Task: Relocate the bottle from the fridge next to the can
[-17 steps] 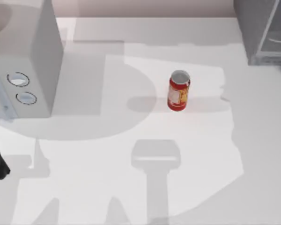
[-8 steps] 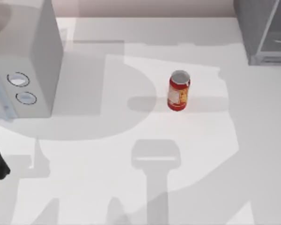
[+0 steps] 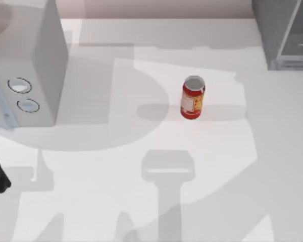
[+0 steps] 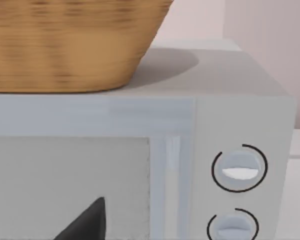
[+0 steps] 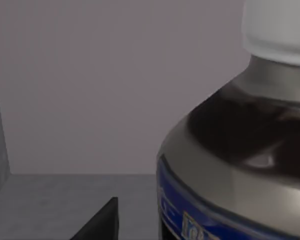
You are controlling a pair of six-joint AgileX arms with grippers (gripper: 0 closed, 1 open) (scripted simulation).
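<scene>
Inside the fridge (image 3: 285,35): bottle (image 5: 240,150) close before right wrist; finger (image 5: 97,220) grip cannot be told. Advice: centre below shoulder, close squarely, lift upright toward can (image 3: 193,98).

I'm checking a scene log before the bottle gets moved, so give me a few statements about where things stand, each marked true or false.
1. The can stands upright on the table. True.
2. The bottle already stands beside the can. False: nothing stands next to the can; the right wrist view shows the bottle close up against grey walls.
3. A woven basket sits on top of the white appliance with two round knobs. True.
4. The can lies inside the fridge. False: it is out on the open table, apart from the fridge at the top view's far right corner.
5. The bottle's cap is red. False: it is white.
</scene>
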